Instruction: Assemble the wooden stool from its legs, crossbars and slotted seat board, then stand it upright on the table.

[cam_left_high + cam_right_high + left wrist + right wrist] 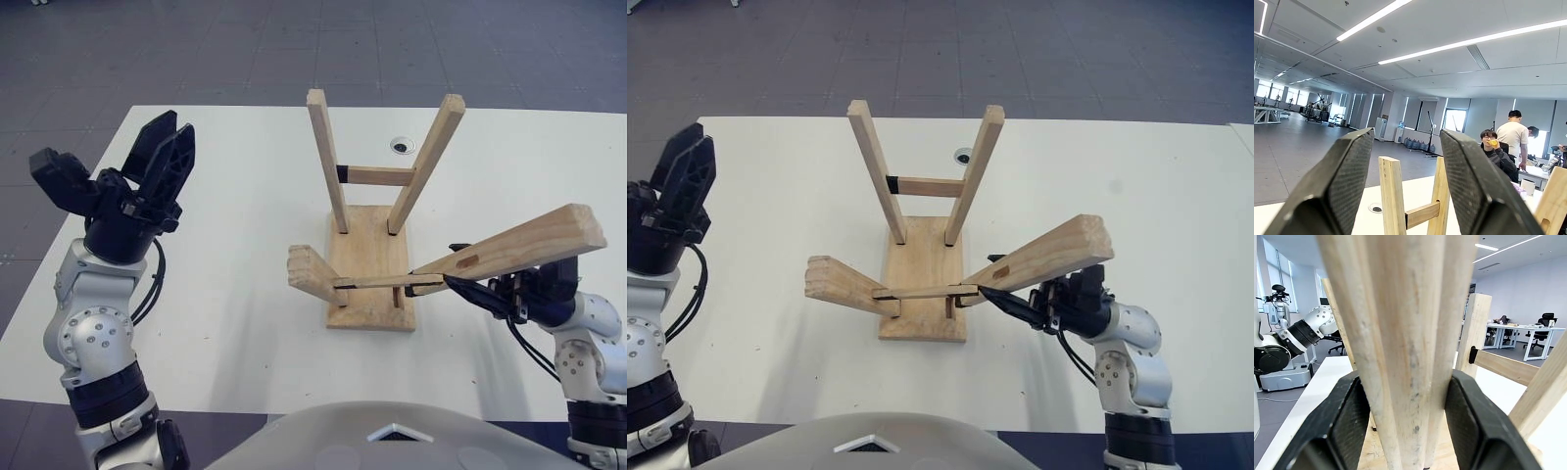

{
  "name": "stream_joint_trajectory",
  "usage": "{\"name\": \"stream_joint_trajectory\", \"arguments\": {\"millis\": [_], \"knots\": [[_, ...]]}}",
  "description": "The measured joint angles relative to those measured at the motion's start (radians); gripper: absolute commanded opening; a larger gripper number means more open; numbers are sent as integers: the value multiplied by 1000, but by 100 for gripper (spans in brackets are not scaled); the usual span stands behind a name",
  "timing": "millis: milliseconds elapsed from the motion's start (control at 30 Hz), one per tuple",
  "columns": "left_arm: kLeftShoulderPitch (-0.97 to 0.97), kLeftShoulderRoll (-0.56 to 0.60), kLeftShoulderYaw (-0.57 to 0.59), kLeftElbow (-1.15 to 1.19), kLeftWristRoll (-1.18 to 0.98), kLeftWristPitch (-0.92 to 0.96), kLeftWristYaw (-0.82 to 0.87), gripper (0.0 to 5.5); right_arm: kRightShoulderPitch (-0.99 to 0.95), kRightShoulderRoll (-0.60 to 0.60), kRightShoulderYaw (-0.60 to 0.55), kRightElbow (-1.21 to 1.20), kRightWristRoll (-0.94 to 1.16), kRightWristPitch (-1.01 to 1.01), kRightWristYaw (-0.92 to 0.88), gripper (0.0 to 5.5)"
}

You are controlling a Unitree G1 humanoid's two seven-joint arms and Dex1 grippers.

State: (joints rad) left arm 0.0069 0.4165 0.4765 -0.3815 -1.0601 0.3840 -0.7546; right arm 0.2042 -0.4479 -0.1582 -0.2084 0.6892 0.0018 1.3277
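Observation:
The slotted seat board (369,245) lies flat on the white table (225,294). At its far end two legs (327,162) stand upright, joined by a short crossbar (380,176). At its near end a second pair leans outward: a left leg (312,272) and a right leg (519,245), with a thin crossbar (377,282), joined only to the left leg, resting over the board. My right gripper (465,286) is shut on the lower part of that right leg (1400,333). My left gripper (174,132) stands open and raised over the table's left side, holding nothing.
A round cable hole (402,146) sits in the table behind the upright legs. Bare table stretches left of the board and along the front edge. Grey floor lies beyond the far edge.

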Motion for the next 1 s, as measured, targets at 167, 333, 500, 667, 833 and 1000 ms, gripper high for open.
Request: {"name": "stream_joint_trajectory", "arguments": {"millis": [167,333,500,667,833,1000], "knots": [[1,0,0,-2,-16,0,13,245,15,3,50,0,-32,-7,-16,215],[1,0,-1,-3,-20,0,18,245,9,10,84,32,-50,-27,-19,215],[1,0,-1,-16,-29,0,23,245,-1,15,79,64,-53,-65,-37,215],[9,0,-4,-26,-32,0,27,245,43,27,72,21,-59,-110,-79,215],[19,0,-4,-37,-37,1,36,245,138,38,71,-76,-68,-149,-134,215],[25,-1,-7,-46,-38,0,46,245,180,49,78,-112,-76,-173,-170,215]]}}
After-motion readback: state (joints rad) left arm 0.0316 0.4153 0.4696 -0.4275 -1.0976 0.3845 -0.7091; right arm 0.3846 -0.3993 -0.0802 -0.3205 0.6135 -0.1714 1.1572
